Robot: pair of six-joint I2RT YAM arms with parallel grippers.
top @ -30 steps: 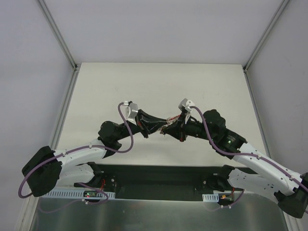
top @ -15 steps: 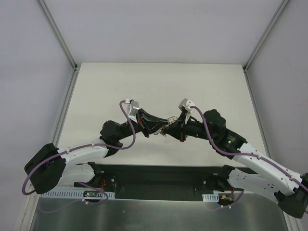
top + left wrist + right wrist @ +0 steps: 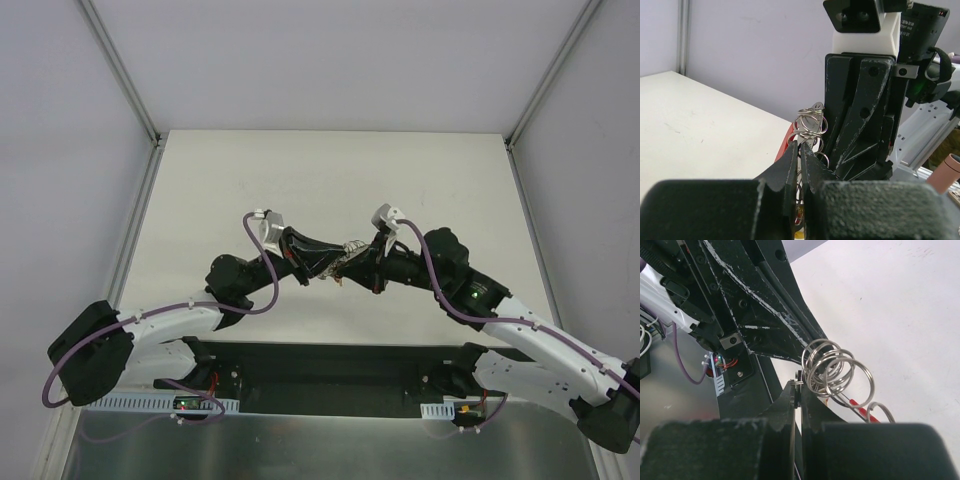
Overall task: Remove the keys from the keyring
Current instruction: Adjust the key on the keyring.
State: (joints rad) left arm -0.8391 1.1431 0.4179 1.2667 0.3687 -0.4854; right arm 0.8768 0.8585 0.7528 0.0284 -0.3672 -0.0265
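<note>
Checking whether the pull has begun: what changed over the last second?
Hardly anything. The left gripper shifted slightly toward the right gripper and back, and the keyring between them barely jiggled. Both grippers stay shut on the keyring, held above the table; the right gripper has not visibly moved.

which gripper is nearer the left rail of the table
left. the left gripper sits between the keyring and the left rail; the right gripper is beyond the keyring

White-and-black arms (image 3: pixel 170 322), purple cables (image 3: pixel 273 285)
</note>
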